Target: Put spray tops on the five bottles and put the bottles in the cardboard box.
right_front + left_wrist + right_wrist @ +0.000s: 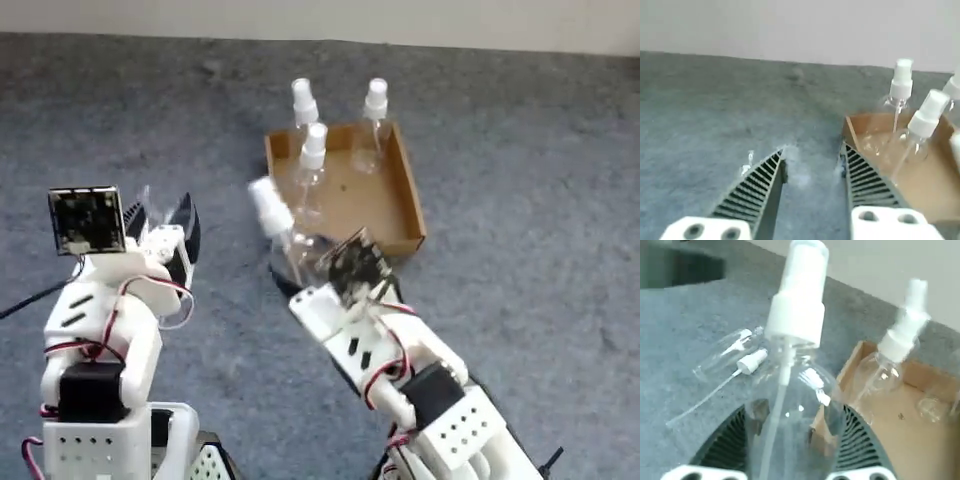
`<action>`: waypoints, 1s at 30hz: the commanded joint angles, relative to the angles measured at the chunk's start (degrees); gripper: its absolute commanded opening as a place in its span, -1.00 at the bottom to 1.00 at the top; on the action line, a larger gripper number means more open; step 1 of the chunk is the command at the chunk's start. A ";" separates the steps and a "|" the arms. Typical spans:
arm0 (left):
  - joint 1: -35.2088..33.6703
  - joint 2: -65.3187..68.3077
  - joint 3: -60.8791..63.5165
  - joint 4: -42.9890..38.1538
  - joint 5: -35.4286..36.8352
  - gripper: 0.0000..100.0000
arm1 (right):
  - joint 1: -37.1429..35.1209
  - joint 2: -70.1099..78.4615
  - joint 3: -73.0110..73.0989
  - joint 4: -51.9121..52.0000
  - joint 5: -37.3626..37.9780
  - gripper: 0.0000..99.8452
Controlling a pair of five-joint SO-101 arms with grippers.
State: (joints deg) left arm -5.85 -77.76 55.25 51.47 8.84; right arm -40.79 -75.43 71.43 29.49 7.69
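Right gripper (pixel 790 437): clamped on a tilted clear bottle (pixel 790 405) with its spray top (pixel 797 300) fitted, just beside the near corner of the cardboard box (pixel 412 195). Left gripper (pixel 812 155): fingers spread apart, high over the desk (pixel 520 150), well apart from the box. In or at the box: three upright capped bottles (pixel 313 165). Beyond the clamped bottle, flat on the desk: one bare bottle (pixel 722 357), with a loose spray top (pixel 752 361) beside it. Desk surface grey and carpet-like, with a pale wall (pixel 790 25) behind.
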 commanded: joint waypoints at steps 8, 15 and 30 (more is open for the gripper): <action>6.11 8.40 -12.26 -1.32 0.35 -0.71 | -2.86 -7.87 4.97 4.62 5.10 -0.99; 16.57 8.40 -8.57 4.84 0.09 -0.71 | -2.77 -7.96 4.97 4.62 4.84 -0.99; 22.90 8.40 -8.84 7.12 -2.73 -0.71 | -2.68 -7.69 4.97 4.53 4.75 -0.99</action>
State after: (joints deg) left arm 15.60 -70.55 48.75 57.36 8.66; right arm -43.25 -82.11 77.49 34.15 12.26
